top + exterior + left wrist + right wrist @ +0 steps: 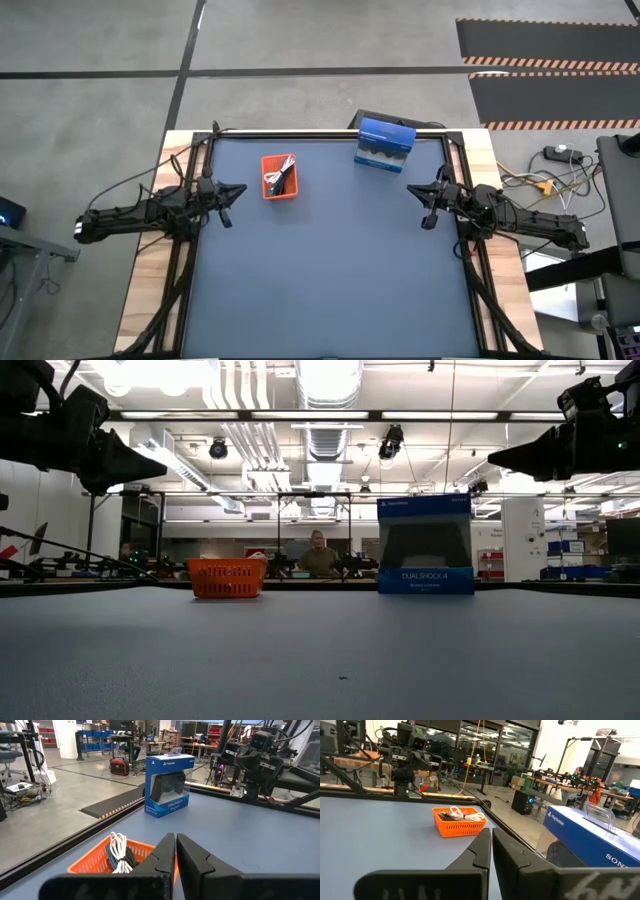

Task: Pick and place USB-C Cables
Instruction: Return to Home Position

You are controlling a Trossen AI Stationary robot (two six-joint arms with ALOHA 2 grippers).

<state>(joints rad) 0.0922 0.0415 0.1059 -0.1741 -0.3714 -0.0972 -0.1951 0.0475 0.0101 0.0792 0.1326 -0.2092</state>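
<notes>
The near part of the tabletop (pixel 330 290) is seen bare, with no cable left on it. Further in, the two arms are held at the side edges, raised above the surface: the left end effector (pixel 175 836) is closed to a thin slit with nothing held, and the right end effector (pixel 490 831) is likewise pressed nearly together and empty. Beyond them, towards the left arm's side, the orange bin (pixel 279 177) is set on the tabletop, and the USB-C cables (pixel 283 178) are bundled inside it, a white loop lying over darker strands; the separate colours cannot all be told. Further back, near the rear edge, a blue box (pixel 385 145) stands upright, well apart from the bin. A person (pixel 320 554) is seen in the room behind. The placing is judged complete, so only rest is called for: each arm, already drawn back, should be kept still at its present height, so that neither bin nor box is brushed.
</notes>
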